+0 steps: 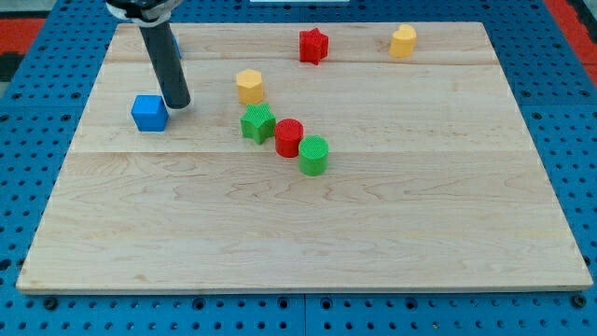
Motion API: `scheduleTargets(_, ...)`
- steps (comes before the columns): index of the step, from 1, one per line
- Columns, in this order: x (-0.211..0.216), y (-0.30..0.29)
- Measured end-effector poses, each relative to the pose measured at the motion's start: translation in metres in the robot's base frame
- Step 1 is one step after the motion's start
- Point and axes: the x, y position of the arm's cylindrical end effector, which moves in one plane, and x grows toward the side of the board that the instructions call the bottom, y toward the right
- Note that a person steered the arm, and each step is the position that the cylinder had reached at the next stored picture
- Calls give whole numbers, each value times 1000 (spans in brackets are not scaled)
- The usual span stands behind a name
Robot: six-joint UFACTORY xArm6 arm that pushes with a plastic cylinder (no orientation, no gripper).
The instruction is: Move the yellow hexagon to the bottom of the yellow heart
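Note:
The yellow hexagon (249,86) sits on the wooden board (308,233), left of centre in the upper part. The yellow heart (403,41) is far off at the view's top right. My tip (177,105) rests on the board well to the left of the hexagon and just right of a blue cube (149,112). The rod rises from there toward the view's top left.
A green star (257,122), a red cylinder (288,137) and a green cylinder (313,155) form a diagonal row just below the hexagon. A red star (313,45) lies at the top centre. A bit of another blue block (176,42) shows behind the rod.

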Motion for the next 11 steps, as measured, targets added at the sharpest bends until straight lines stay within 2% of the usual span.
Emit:
scheduleTargets(2,-6,4)
scheduleTargets(5,-6,57)
scheduleTargets(6,-16,52)
scheduleTargets(7,-28,77)
scheduleTargets(10,-20,253)
scheduleTargets(11,-21,201)
